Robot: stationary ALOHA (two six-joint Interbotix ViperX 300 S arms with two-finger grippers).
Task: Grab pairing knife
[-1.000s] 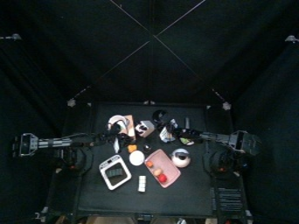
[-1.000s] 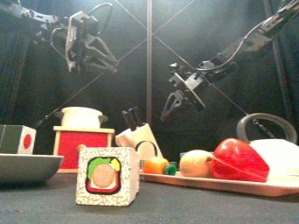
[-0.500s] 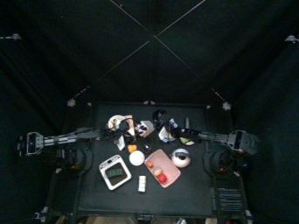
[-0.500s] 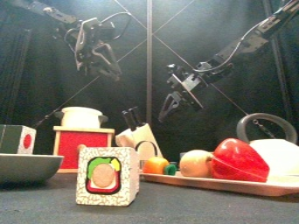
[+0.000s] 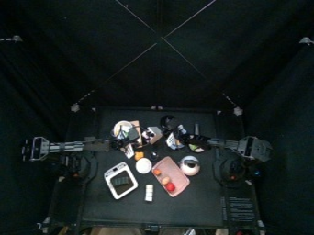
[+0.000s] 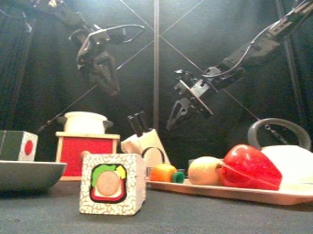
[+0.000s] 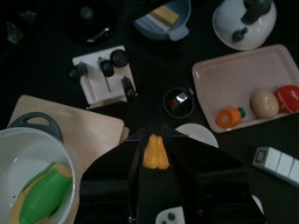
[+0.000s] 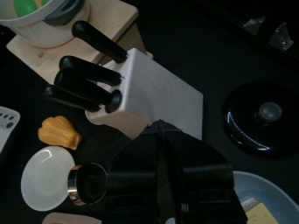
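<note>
Both grippers up in air, knife block (image 6: 145, 139) below and between.
Black knife handles (image 8: 84, 83) clearest from right wrist. Left gripper (image 6: 104, 73) spread, empty; right gripper (image 6: 186, 102) nearly closed, holding nothing visible.

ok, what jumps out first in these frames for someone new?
The white knife block with black handles sticking out, just ahead of the right claw, which hangs above it in the front view. Then the pink tray of toy food, its red pepper large at front right. The left claw hangs high on the left, jaws spread, holding nothing.
</note>
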